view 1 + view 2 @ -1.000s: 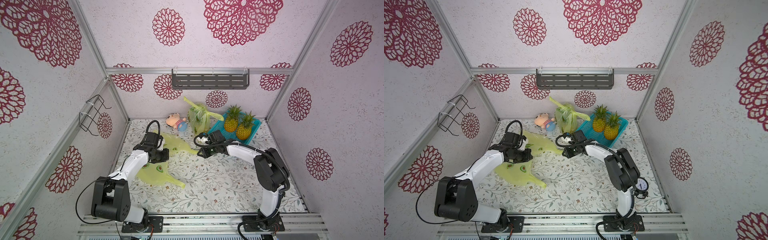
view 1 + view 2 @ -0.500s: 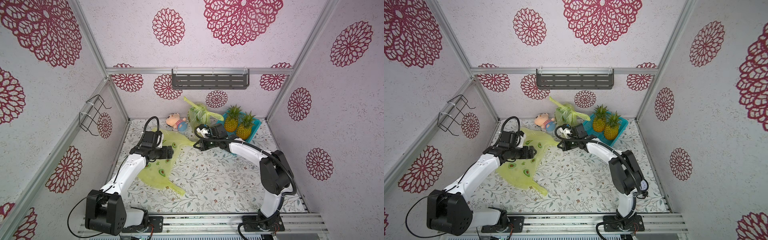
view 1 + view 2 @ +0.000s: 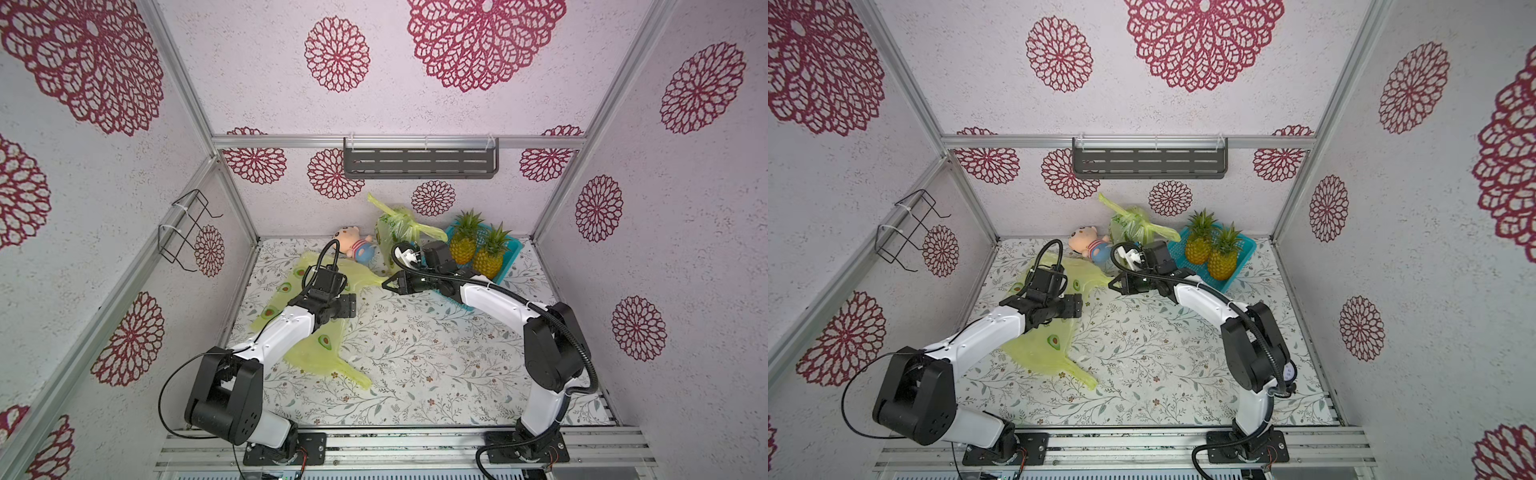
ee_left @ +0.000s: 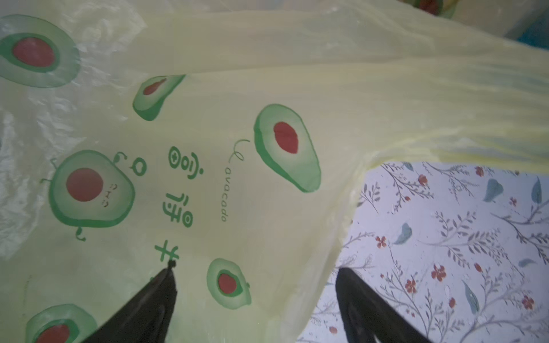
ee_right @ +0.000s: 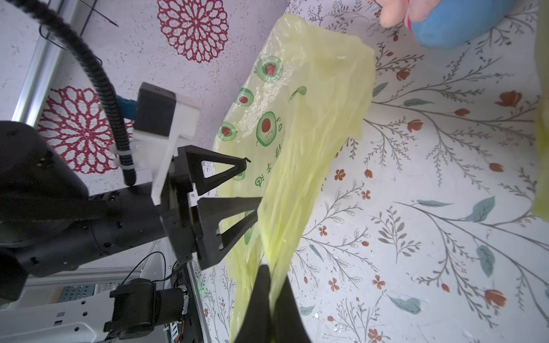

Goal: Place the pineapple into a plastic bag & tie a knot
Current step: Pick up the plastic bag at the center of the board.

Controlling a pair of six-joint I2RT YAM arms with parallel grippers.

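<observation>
**Colleague:** Top views: where is the task's fruit?

**Operator:** I see two pineapples (image 3: 463, 245), upright and side by side in the blue basket (image 3: 513, 253) at the far right corner of the table (image 3: 436, 353). Neither is in a bag. They stand well apart from the left gripper (image 3: 347, 305).

**Colleague:** And the bag?

**Operator:** The plastic bag (image 3: 1042, 349), yellow-green with avocado prints, lies mostly flat on the left half of the table, partly under my left arm. One edge rises toward the centre, where the right gripper (image 3: 1111, 286) has it.

**Colleague:** Right wrist view: how do the jaws stand?

**Operator:** The right gripper (image 5: 271, 276) is closed tight on a gathered fold of the bag's edge. The film runs up from between its fingers in a creased sheet. Opposite it I see the left gripper (image 5: 252, 181) with its jaws spread wide and empty. One fingertip is over the printed face. The other meets the lifted fold, and I cannot tell whether it touches.

**Colleague:** Left wrist view?

**Operator:** It agrees. The fingers (image 4: 151, 306) are far apart. Between them I see only the bag's printed face and its edge, with bare tablecloth beside the other finger.

**Colleague:** Other items?

**Operator:** A plush toy (image 3: 353, 245) lies at the back. Just beside it is a second bag (image 3: 395, 226), bunched at the top, standing between the toy and the basket.
</observation>
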